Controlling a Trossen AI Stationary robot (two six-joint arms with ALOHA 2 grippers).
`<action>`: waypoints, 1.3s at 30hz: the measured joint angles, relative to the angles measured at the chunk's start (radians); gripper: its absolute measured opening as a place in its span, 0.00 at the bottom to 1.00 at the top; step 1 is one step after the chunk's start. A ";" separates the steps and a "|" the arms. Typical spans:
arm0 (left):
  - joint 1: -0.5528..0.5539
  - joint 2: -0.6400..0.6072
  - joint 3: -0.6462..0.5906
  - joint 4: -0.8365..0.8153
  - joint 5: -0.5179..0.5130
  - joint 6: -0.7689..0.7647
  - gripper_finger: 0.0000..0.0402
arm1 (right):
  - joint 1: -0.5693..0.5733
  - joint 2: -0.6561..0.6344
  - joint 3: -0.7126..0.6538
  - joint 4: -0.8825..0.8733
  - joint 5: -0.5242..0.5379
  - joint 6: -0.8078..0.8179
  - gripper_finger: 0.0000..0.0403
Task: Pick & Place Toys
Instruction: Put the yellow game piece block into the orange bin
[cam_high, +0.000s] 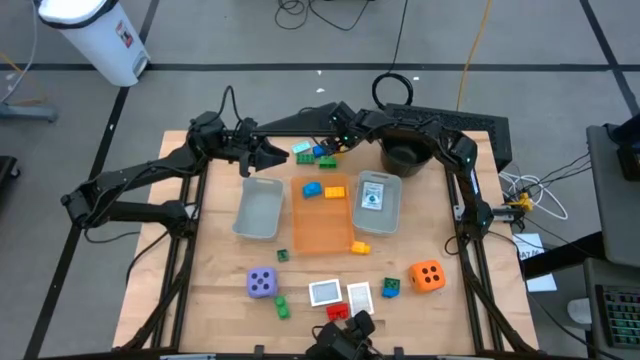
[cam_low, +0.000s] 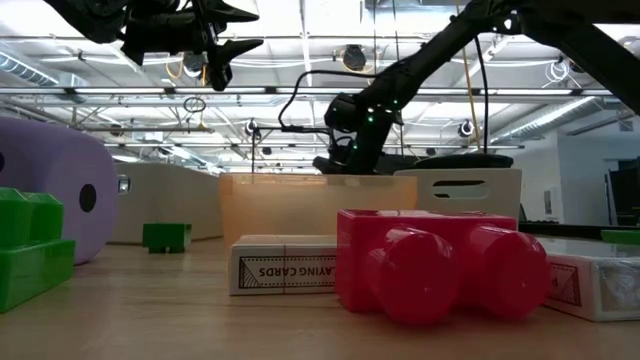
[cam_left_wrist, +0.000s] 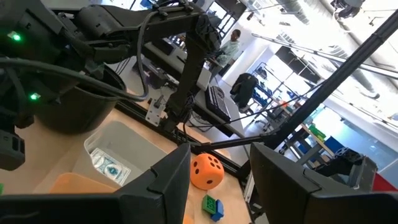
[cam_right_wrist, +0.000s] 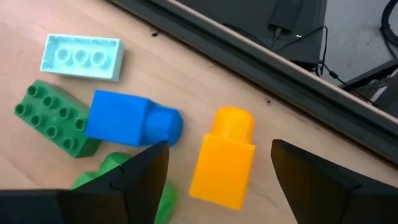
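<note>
I have the right gripper (cam_right_wrist: 214, 163) open, hanging over the brick cluster at the far edge of the table (cam_high: 220, 300): yellow brick (cam_right_wrist: 222, 158) between its fingers, not touched, blue brick (cam_right_wrist: 132, 121), green brick (cam_right_wrist: 51, 118) and pale teal brick (cam_right_wrist: 81, 57) just beside. Left gripper (cam_high: 278, 153) is open and empty, raised near the far end of the left grey tray (cam_high: 258, 208). Orange tray (cam_high: 322, 216) sits between the grey trays, two bricks in it. Black bucket (cam_high: 404, 152) beside the right arm. Purple die (cam_high: 262, 283), orange die (cam_high: 427, 275) and cards (cam_high: 326, 292) lie at the near side. Low view: card box (cam_low: 285, 267) reads "…AYING CARDS"; red brick (cam_low: 440, 267) blocks part of it.
</note>
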 joint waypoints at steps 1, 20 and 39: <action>0.000 0.000 0.000 0.000 0.000 0.001 0.42 | 0.001 0.000 0.000 0.002 0.000 0.000 0.68; 0.000 0.000 0.000 0.000 -0.009 0.000 0.42 | 0.011 0.047 -0.002 -0.004 0.025 0.026 0.65; 0.000 0.000 0.000 0.000 -0.008 -0.027 0.42 | 0.011 0.028 0.000 -0.004 0.021 -0.028 0.34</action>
